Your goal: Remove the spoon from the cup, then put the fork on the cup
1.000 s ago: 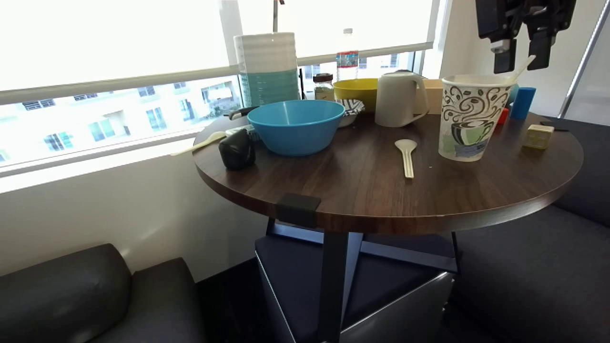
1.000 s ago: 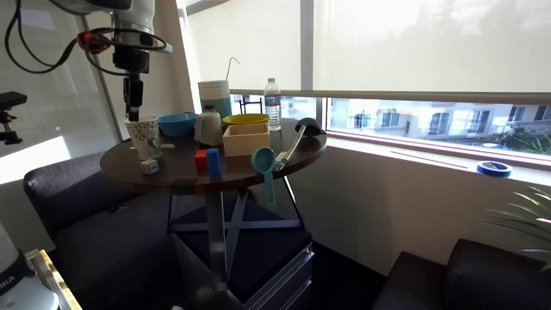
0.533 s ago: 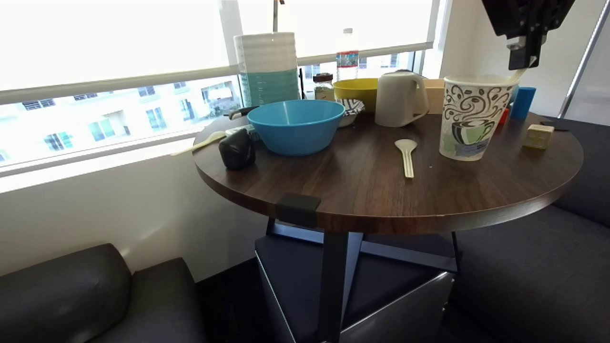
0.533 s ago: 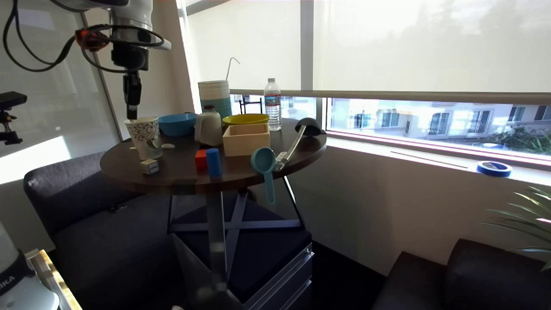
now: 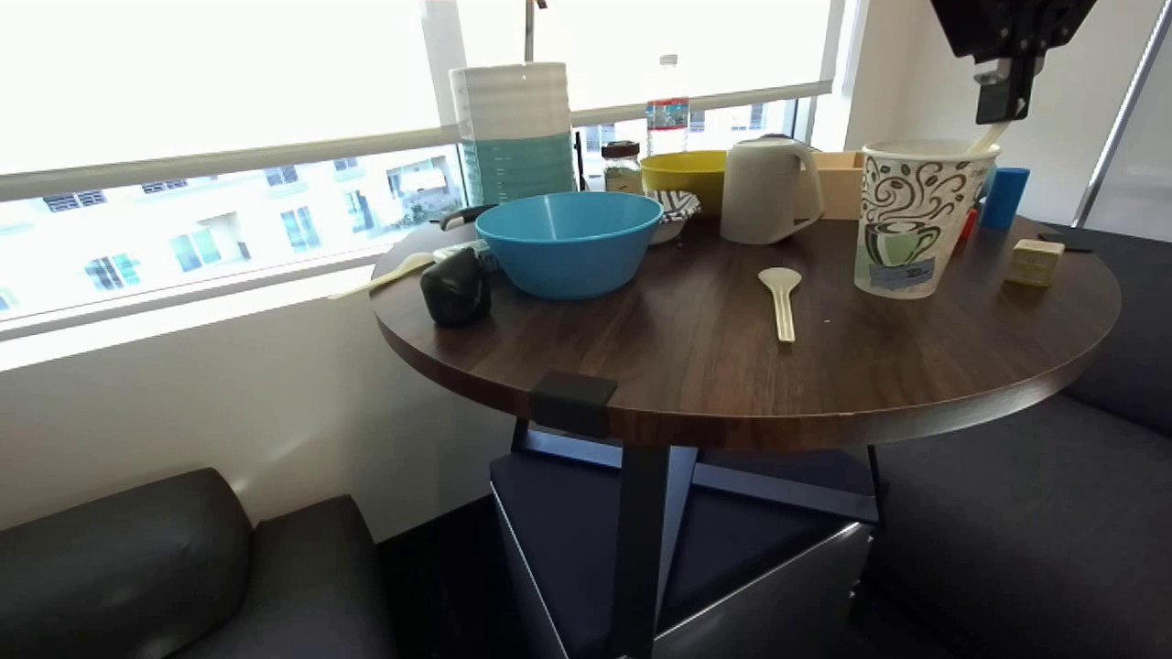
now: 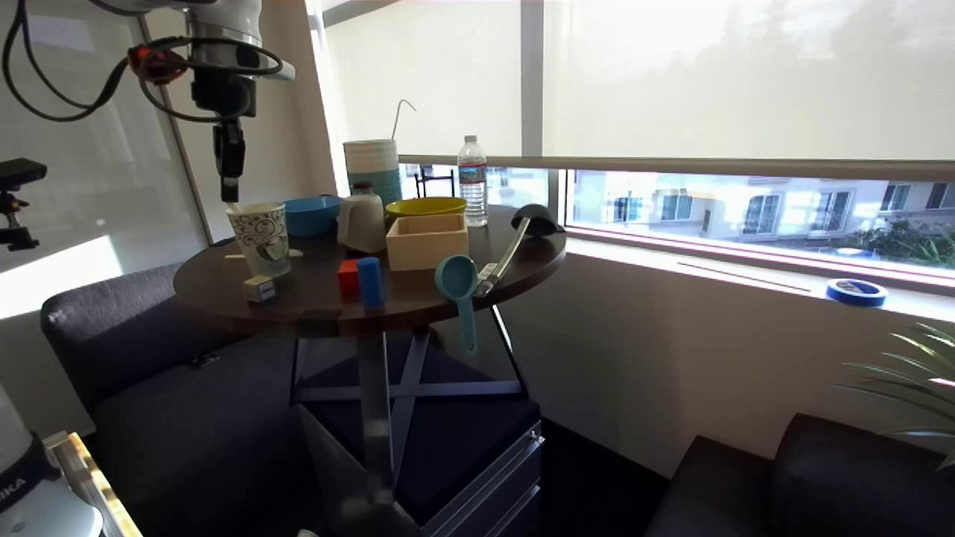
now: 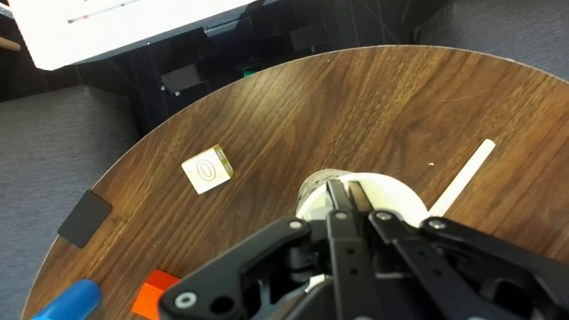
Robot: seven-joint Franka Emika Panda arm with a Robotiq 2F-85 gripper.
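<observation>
In an exterior view, near the left edge of the round table (image 5: 696, 371), a black lump (image 5: 455, 288) sits in front of a blue bowl (image 5: 568, 252). Toward the window edge come a yellow bowl (image 5: 682, 167), then a plain cream jug (image 5: 755, 197). Between the jug and the front edge a pale plastic spoon (image 5: 783, 307) lies flat, its rounded end toward the window and its handle toward the front edge.

To the right of the spoon the patterned cup (image 5: 906, 220) stands upright. A pale utensil (image 5: 987, 139) slants up out of it past the right side of the rim. Just above, the gripper (image 5: 1003, 105) is pressed together, pinching the utensil by its upper end. The lower end is hidden inside the cup, so which kind of utensil it is cannot fairly be told.

Behind the cup, toward the far edge, stands a blue cylinder (image 5: 1004, 199), with a red block (image 6: 348, 277) just beside it. Last, a small pale block (image 5: 1035, 263) sits near the right edge.
</observation>
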